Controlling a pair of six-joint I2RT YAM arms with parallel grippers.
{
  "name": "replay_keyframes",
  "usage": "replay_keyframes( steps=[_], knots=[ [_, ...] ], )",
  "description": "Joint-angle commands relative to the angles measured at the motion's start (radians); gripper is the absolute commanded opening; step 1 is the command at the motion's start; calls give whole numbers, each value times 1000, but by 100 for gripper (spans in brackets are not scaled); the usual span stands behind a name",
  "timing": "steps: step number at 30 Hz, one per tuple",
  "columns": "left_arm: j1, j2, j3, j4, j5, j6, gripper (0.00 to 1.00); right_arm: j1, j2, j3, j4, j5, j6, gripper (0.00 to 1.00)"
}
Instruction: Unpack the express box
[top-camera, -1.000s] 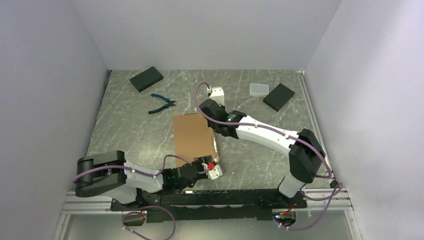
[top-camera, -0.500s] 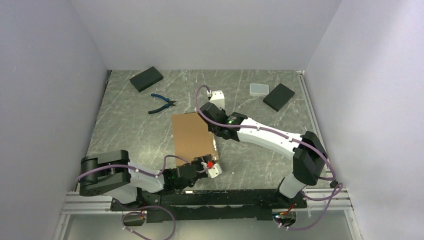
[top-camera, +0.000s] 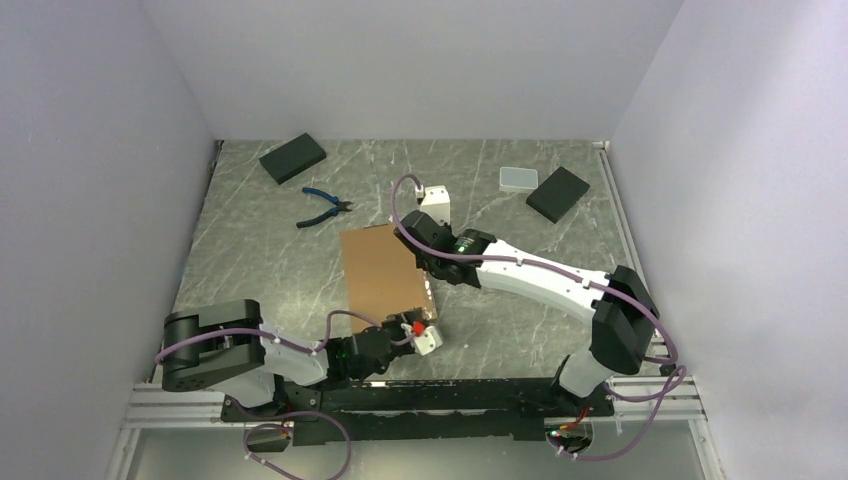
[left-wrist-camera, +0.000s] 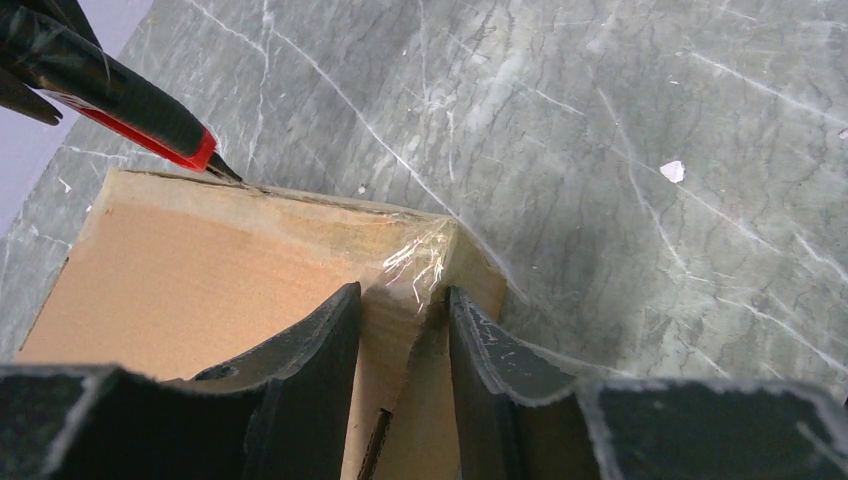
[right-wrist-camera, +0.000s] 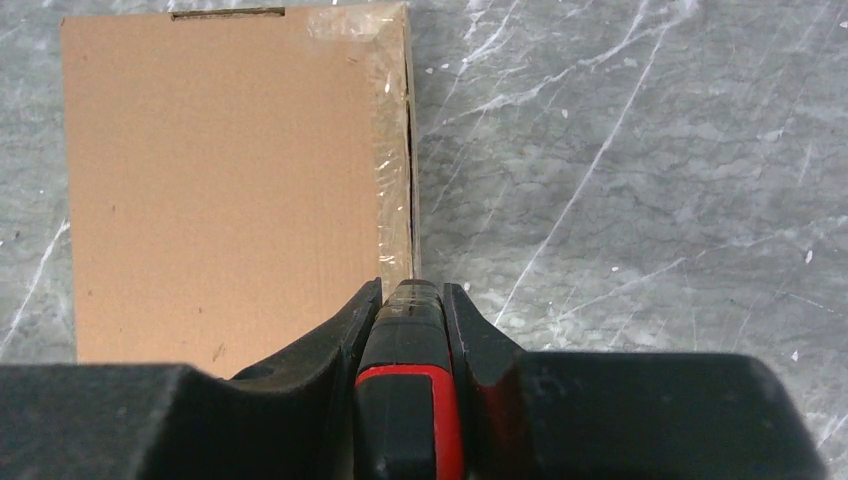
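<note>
The express box (top-camera: 383, 272) lies flat and closed on the marble table, a plain brown mailer with clear tape on its right edge. My left gripper (top-camera: 418, 335) is at the box's near right corner. In the left wrist view its fingers (left-wrist-camera: 315, 345) pinch the taped corner of the box (left-wrist-camera: 200, 270). My right gripper (top-camera: 428, 262) is shut on a black and red cutter (right-wrist-camera: 410, 400) at the box's far right edge. The cutter (left-wrist-camera: 110, 95) has its blade tip at the seam. The box (right-wrist-camera: 230, 180) shows a dark slit along its right side.
Black flat blocks lie at the back left (top-camera: 293, 158) and back right (top-camera: 558, 193). A small white-grey case (top-camera: 518, 179) sits beside the right block. Blue-handled pliers (top-camera: 322, 207) lie behind the box on the left. White walls close in the table.
The box has shifted slightly to the left with both grippers still on it. The right arm has moved a little nearer along the box's right edge.
</note>
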Motion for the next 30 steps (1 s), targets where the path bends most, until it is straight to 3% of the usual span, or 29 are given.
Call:
replay_keyframes(
  steps=[1, 30],
  knots=[
    [40, 5, -10, 56, -75, 1, 40, 39, -50, -20, -86, -86, 44, 0],
    [63, 95, -12, 168, -117, -3, 35, 116, -105, -76, -174, -86, 157, 0]
  ],
)
